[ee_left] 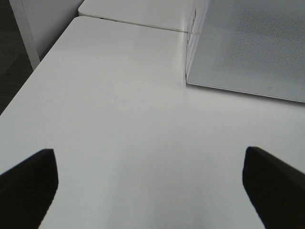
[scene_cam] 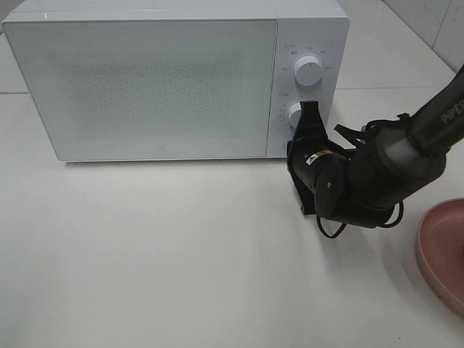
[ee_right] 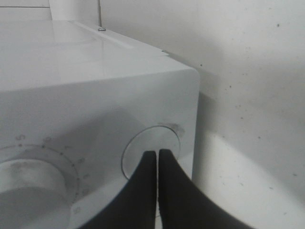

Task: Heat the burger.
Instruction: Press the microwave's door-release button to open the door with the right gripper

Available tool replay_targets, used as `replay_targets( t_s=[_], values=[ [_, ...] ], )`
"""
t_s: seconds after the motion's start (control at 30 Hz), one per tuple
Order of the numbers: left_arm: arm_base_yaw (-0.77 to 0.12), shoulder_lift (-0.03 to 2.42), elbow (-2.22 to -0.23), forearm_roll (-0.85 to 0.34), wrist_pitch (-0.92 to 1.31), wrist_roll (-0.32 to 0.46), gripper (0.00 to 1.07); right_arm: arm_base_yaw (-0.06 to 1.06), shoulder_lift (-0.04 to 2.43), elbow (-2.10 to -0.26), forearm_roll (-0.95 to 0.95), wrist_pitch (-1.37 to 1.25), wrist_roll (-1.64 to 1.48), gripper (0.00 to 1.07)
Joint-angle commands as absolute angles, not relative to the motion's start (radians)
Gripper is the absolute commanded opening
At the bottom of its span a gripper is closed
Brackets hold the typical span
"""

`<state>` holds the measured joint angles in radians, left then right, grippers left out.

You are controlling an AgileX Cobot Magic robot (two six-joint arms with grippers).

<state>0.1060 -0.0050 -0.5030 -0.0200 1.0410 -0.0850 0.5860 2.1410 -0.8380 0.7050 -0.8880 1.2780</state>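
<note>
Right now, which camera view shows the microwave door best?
The exterior high view: the whole microwave door is there, shut. The left wrist view catches only one corner of it; the right wrist view shows the control panel and the shut right gripper, not the door.

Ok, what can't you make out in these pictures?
- Burger: in no view; the microwave door is frosted and hides the inside.
- Pink plate: cut off by the high view's right edge.
- Lower knob: partly behind the right gripper in the high view.
- Dial markings: too small or blurred to read.
</note>
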Motion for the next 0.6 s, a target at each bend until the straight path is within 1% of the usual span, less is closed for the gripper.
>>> replay_targets(
  t_s=[0.03,0.23,0.6],
  values=[
    [0.098,-0.023,-0.501,-0.022,1.035,-0.092,0.98,0.58,2.156,-0.874,0.715,-0.877,1.272,0.0],
    [0.098,-0.023,-0.501,-0.022,1.035,-0.092,0.98,0.58,2.156,-0.879,0.757,-0.894,1.243,0.0],
    [0.098,-0.023,-0.501,-0.022,1.035,-0.092,0.98,0.58,2.138,-0.879,0.758,-0.952,1.245,0.0]
  ],
)
